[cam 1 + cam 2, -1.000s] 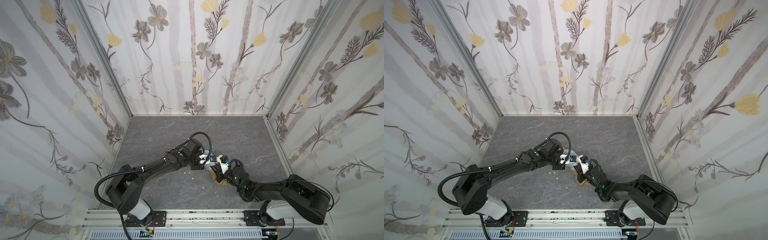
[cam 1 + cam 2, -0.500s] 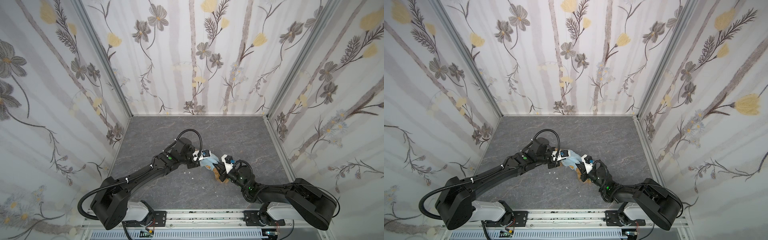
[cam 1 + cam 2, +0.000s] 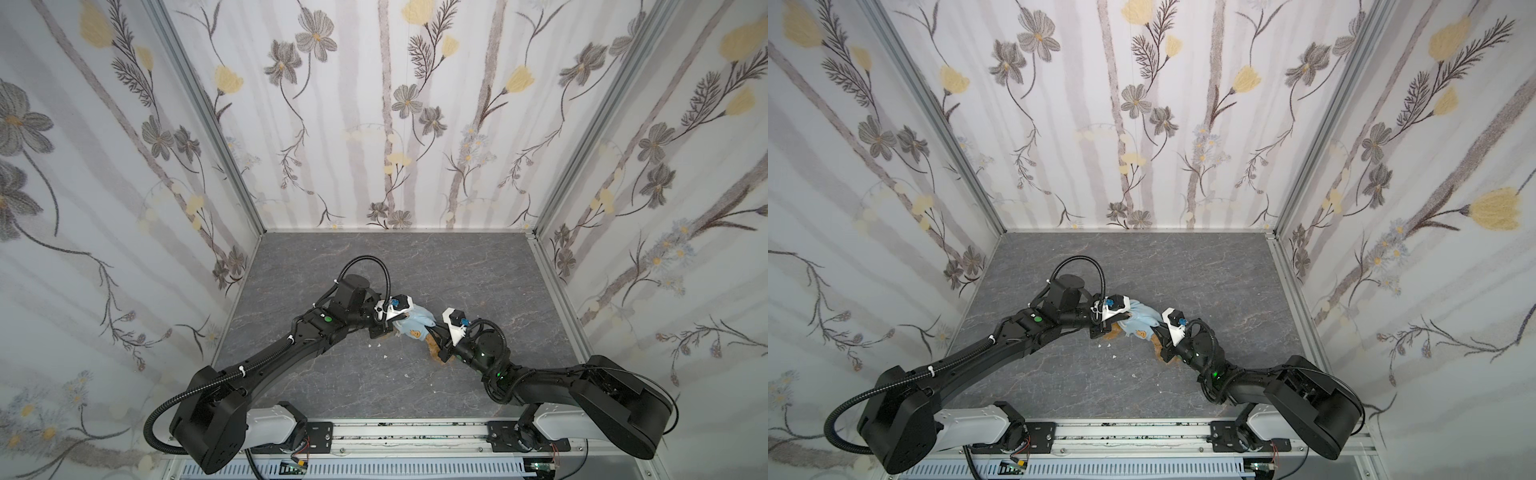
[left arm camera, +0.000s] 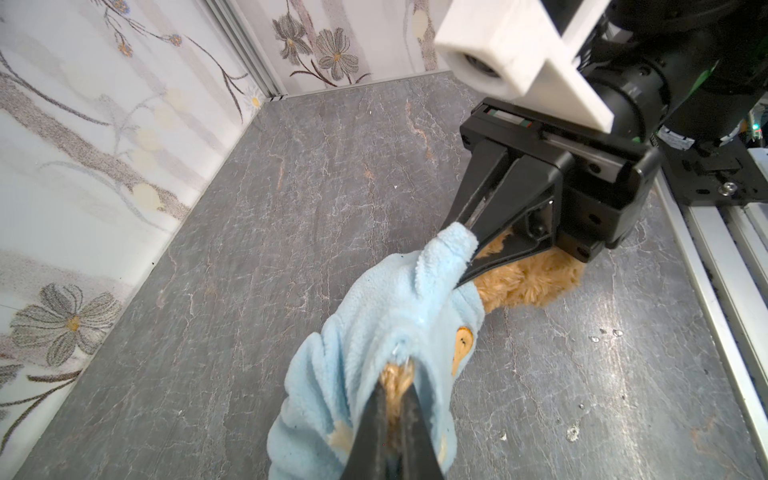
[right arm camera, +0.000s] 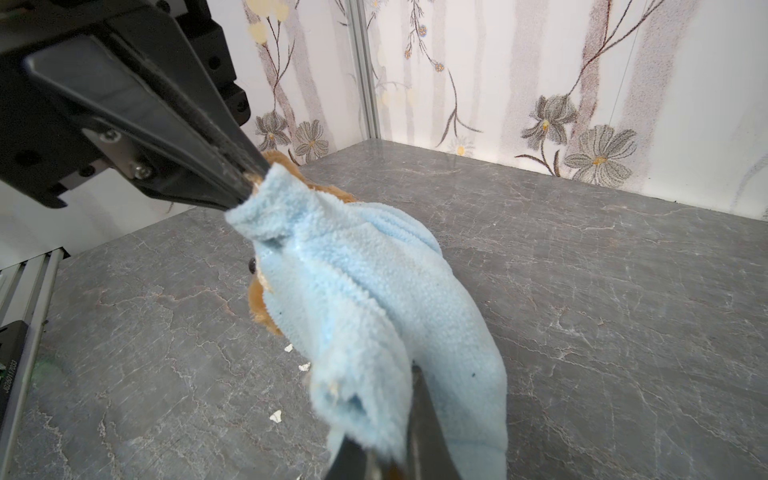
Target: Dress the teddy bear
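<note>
Pulled away from the right hand (image 4: pixel 467 235) over the last second, the left hand (image 4: pixel 394 399) has drawn back towards its own side, and the light-blue top (image 4: pixel 386 316), barely visible between the two hands before, is now stretched out between them. The right hand has hardly shifted.

The left hand is clenched: its dark fingers (image 4: pixel 370 432) pinch a tuft of golden fur that pokes out of an opening in the top, with blue fleece bunched around the fingertips. The right hand is also clenched, its fingers closed on a narrow blue end of the top at the far side from the left hand.

The teddy bear (image 4: pixel 528 278) lies mostly inside the top. Bare curly fur shows directly under the right hand, resting on the grey bench (image 4: pixel 291 208), and in the right wrist view one dark eye (image 5: pixel 252 266) peeks out beside the fleece, just below the left hand's fingertips. A small orange bear-face emblem (image 4: pixel 461 345) sits on the top, on the side turned up, nearer the right hand than the left.

In both top views the two hands meet near the middle of the bench. A few white crumbs (image 5: pixel 275 415) lie on the bench close beneath the hands.
</note>
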### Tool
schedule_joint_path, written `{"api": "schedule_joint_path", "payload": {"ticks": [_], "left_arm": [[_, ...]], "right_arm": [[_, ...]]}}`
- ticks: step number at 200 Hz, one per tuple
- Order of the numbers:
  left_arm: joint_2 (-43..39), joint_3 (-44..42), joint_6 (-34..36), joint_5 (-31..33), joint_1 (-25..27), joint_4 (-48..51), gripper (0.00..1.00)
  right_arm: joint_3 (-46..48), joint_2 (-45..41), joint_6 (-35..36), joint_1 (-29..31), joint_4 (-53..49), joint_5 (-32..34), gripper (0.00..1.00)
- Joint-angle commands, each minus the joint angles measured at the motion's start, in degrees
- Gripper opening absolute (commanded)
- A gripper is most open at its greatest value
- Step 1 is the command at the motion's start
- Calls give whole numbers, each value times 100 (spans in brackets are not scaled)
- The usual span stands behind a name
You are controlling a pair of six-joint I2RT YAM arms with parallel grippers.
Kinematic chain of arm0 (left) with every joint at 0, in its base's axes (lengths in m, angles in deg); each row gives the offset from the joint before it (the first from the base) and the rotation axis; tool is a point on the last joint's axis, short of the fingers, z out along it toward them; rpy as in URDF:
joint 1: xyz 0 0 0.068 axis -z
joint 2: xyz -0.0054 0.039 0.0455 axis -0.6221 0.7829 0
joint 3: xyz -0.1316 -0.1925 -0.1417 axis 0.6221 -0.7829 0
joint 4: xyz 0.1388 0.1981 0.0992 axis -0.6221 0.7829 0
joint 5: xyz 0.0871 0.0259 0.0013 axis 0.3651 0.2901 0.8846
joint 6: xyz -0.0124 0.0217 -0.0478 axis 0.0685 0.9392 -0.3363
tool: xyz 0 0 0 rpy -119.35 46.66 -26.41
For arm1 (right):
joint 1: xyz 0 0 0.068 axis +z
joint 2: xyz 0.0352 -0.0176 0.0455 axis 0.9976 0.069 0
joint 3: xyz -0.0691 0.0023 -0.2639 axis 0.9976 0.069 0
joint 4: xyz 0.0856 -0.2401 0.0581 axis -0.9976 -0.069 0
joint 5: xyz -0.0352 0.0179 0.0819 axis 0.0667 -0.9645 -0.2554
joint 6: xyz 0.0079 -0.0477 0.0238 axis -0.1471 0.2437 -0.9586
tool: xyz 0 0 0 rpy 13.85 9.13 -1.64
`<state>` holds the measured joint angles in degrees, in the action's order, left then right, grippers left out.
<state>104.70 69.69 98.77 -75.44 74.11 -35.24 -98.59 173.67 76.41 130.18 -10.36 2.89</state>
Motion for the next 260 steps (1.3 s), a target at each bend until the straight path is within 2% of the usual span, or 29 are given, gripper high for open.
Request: {"api": "schedule_joint_path", "payload": {"ticks": [1,24,46,99,159,179,201,210,228,260], "left_arm": [[-212,-91,-367,-1,-61,-585,0],[-351,-293,-872,122,-78,-1109,0],[-559,-647,-1635,128,-99,-1947,0],[-829,-879,-2923,260,-37,-2401,0],[-825,-1058,-4167,-257,204,-2955,0],[-852,-1120,-3801,-86,292,-2699,0],[-769,-1060,-2658,559,352,-1668,0],[-715,-1001,-2215,829,408,-1336,12],[-694,-1031,-1550,1213,515,-1109,27],[-737,-1000,-716,1552,683,-889,37]], "right_arm": [[24,76,86,-28,161,287,0],[0,158,73,-28,205,248,0],[-8,230,8,-24,268,306,0],[-59,450,-291,-21,270,473,0],[-459,808,-450,116,-42,549,0],[-426,721,-464,121,-54,588,0],[-364,322,-334,112,-328,527,0],[-379,189,-265,104,-482,429,0],[-450,-30,-152,111,-786,187,0],[-529,-118,-21,112,-1094,100,0]]}}
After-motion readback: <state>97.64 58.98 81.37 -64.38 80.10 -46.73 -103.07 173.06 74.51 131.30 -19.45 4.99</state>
